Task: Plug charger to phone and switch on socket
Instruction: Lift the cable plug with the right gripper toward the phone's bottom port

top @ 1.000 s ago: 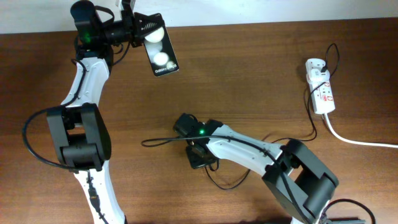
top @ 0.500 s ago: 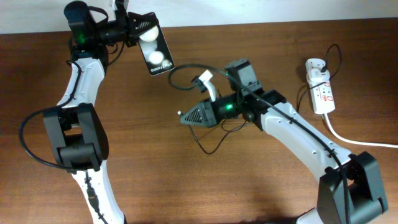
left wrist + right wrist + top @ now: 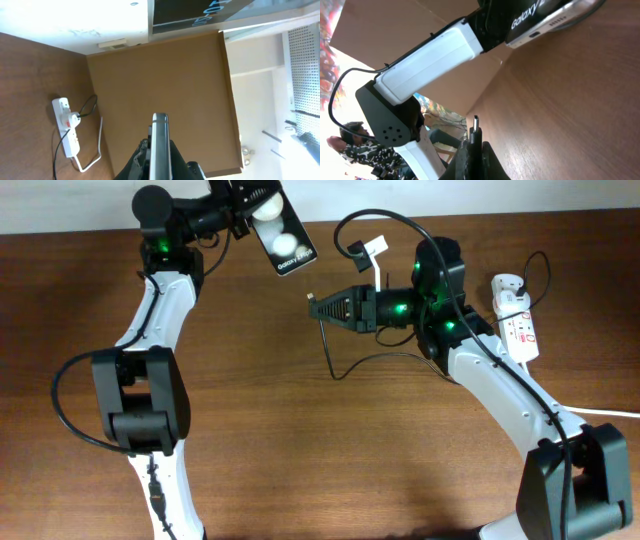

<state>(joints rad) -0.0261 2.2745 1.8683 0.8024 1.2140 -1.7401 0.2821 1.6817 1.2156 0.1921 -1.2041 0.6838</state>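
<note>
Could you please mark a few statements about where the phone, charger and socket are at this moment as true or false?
1. The left claw holds the phone up near the table's far edge. True.
2. The charger is plugged into the phone. False: its plug tip points toward the phone, but there is a clear gap between them.
3. The right claw grips the charger just behind its plug tip. True.
4. The socket lies on the left side of the table, next to the left arm. False: it lies at the table's right side, beyond the right arm.
</note>
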